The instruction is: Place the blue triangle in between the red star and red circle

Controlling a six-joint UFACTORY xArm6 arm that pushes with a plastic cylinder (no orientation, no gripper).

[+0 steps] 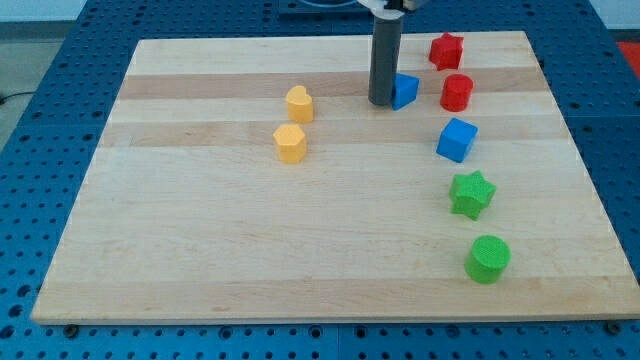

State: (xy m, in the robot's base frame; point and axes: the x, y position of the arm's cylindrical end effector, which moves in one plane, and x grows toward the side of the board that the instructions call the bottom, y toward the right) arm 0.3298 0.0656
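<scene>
The blue triangle (405, 90) lies near the view's top, right of centre. My tip (382, 102) stands right against its left side, touching it. The red star (446, 50) is up and to the right of the triangle. The red circle (457, 92) is directly right of the triangle, with a small gap between them. The star sits just above the circle, with a narrow gap between the two.
A blue cube (457, 139) sits below the red circle. A green star (472, 193) and a green circle (488, 259) follow further down. A yellow heart (298, 103) and a yellow hexagon (290, 143) lie left of my tip. The wooden board (200, 250) ends close to the red blocks on the right.
</scene>
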